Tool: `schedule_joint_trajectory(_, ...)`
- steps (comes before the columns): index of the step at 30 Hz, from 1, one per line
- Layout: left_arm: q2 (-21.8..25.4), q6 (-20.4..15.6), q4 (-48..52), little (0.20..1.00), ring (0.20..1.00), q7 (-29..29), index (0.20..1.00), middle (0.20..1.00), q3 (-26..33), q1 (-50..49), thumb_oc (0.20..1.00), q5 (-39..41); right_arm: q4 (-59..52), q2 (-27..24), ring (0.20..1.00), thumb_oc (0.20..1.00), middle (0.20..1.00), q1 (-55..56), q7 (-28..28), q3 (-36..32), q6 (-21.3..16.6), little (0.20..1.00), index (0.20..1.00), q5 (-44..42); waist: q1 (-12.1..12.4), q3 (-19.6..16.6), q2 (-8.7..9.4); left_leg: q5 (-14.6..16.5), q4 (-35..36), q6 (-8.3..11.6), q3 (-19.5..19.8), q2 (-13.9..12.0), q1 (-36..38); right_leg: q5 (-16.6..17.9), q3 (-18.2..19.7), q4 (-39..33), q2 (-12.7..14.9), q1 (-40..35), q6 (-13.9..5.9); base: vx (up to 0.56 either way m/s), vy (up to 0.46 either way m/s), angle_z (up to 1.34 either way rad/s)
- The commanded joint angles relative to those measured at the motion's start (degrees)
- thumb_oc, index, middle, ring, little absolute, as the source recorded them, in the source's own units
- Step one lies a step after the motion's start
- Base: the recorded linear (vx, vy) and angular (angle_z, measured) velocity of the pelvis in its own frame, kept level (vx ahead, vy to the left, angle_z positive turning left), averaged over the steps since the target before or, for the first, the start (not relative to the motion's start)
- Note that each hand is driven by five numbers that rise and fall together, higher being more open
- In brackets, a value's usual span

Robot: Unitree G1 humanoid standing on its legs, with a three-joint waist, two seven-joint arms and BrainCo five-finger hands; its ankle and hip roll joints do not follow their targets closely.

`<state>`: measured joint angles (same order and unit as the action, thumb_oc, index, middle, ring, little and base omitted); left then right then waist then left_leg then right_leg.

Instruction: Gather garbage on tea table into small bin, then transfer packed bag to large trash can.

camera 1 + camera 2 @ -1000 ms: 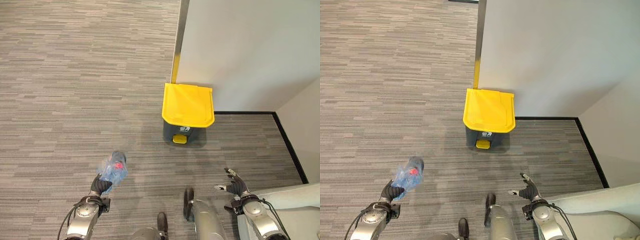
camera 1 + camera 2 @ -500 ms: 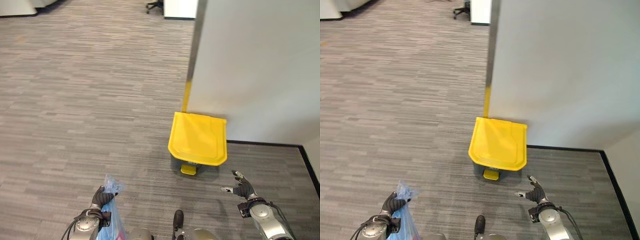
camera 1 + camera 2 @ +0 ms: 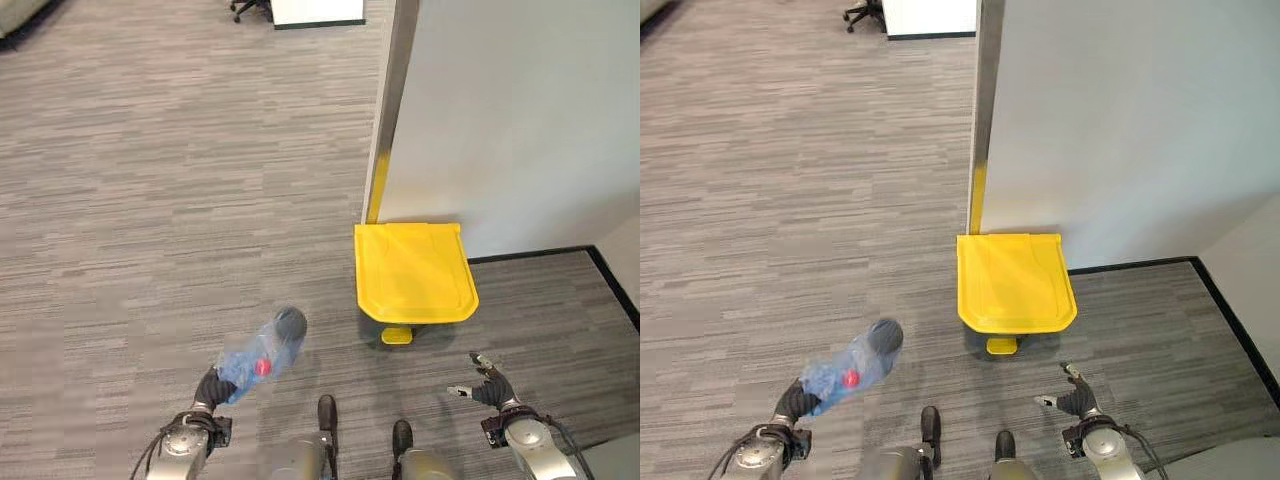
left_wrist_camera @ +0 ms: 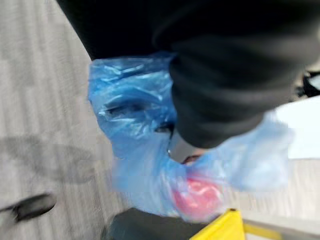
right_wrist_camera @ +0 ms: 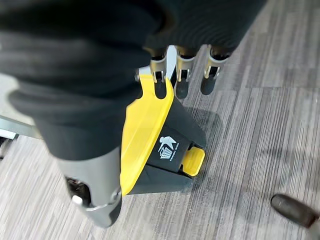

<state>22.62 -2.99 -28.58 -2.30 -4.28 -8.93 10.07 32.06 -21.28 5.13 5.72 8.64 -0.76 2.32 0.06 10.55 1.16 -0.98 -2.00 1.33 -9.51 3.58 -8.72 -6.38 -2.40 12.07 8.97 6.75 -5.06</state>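
Note:
My left hand [image 3: 209, 388] at the lower left is shut on the neck of a blue plastic bag [image 3: 256, 355] that swings up and to the right, with something red and a dark lump inside. The bag [image 4: 145, 145] fills the left wrist view close up. The large trash can [image 3: 412, 272], dark grey with a shut yellow lid and a yellow pedal [image 3: 396, 335], stands against the wall. My right hand [image 3: 490, 386] hangs open at the lower right, its fingers [image 5: 181, 75] straight, just short of the can [image 5: 160, 145].
A pale wall [image 3: 510, 120] with a metal corner post [image 3: 392, 100] stands behind the can. Black skirting [image 3: 615, 280] runs along the alcove on the right. Grey striped carpet [image 3: 150, 200] stretches to the left, with an office chair base [image 3: 250, 8] far off.
The camera has shifted, and the can now sits closer below me. The bag has swung from hanging under my left hand up and out to the right.

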Motion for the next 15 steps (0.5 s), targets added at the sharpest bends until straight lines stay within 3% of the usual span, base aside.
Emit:
schedule_joint_trajectory(1,2.9,-2.2,2.9,0.200,0.200,-1.0,0.200,0.200,2.3,0.8,0.200,-0.2,-0.3,-0.6,1.000,1.000,1.000,-3.7,0.1,1.1,-1.3,1.000,1.000,0.8,0.9,0.0,2.66,5.9,-6.0,-2.22,3.7,-1.9,0.6,0.3,-2.2,0.7,-3.8,-2.6,-1.98,0.03,0.089,-0.51)
schedule_joint_trajectory(6,3.0,-2.6,2.3,0.200,0.200,-2.0,0.200,0.200,3.1,0.3,0.200,1.1,-0.1,-0.5,1.000,1.000,1.000,-4.5,0.0,1.7,-0.9,1.000,1.000,1.1,0.4,0.7,2.38,7.0,-5.5,-2.73,2.2,-2.0,3.7,4.4,-6.6,-1.1,-1.6,2.3,-2.78,0.08,0.015,-0.39)
schedule_joint_trajectory(15,1.4,-2.0,1.1,0.200,0.200,-0.8,0.200,0.200,2.6,-0.5,0.200,0.4,0.4,-1.6,1.000,1.000,1.000,-3.1,0.3,-0.3,-0.9,1.000,1.000,0.4,0.1,-2.1,2.94,7.9,-3.6,-2.18,2.5,-1.8,7.5,3.9,-6.0,-8.6,-3.2,-4.7,-1.57,0.10,-0.057,0.06)
